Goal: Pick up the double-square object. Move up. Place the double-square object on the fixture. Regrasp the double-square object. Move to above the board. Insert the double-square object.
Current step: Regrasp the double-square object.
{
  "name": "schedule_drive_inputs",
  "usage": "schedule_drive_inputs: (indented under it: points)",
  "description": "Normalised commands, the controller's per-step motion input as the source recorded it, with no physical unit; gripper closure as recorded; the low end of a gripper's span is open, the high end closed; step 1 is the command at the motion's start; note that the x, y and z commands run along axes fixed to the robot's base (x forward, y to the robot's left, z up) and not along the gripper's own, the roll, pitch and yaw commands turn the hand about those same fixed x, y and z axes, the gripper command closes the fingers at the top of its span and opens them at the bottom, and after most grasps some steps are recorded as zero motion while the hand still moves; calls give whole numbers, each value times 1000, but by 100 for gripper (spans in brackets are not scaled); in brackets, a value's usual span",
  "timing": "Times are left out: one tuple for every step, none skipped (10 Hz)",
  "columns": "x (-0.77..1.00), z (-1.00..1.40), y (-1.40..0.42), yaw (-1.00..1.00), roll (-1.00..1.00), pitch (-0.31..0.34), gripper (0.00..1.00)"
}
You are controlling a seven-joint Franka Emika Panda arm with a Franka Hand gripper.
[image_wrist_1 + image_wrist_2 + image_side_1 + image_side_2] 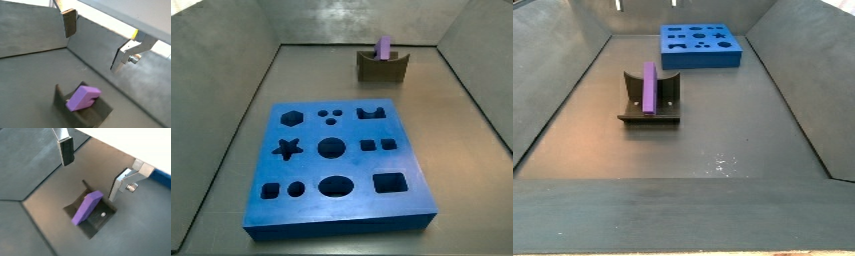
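The double-square object (pixel 83 98) (pixel 87 207) is a light-purple block resting in the fixture (pixel 92 118) (pixel 101 221), its upper end sticking out above the notch. Both side views show it there (pixel 385 48) (pixel 648 88), leaning in the olive-brown fixture (pixel 382 68) (pixel 647 118). My gripper (pixel 93 49) (pixel 91 179) hangs open well above the block, nothing between its silver fingers (pixel 69 24) (pixel 65 153). The blue board (pixel 338 160) (pixel 703 45) with its shaped cut-outs lies flat on the floor apart from the fixture. Only the gripper's fingertips show, at the top edge of one side view.
Grey sloping walls (pixel 245 90) (pixel 567 80) enclose the work floor on all sides. The fixture stands near one wall, the board toward the opposite end.
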Motion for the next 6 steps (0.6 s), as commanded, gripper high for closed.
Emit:
schedule_drive_inputs:
  points:
    - [50,-13,-29,40,1000,38,0]
    - [71,-19,-32,49,1000,57,0]
    - [85,-20,-37,57,1000,77,0]
    - [96,-15,-41,78,1000,110,0]
    - [102,-18,-44,99,1000,139,0]
    - [107,-27,-44,126,939,156,0]
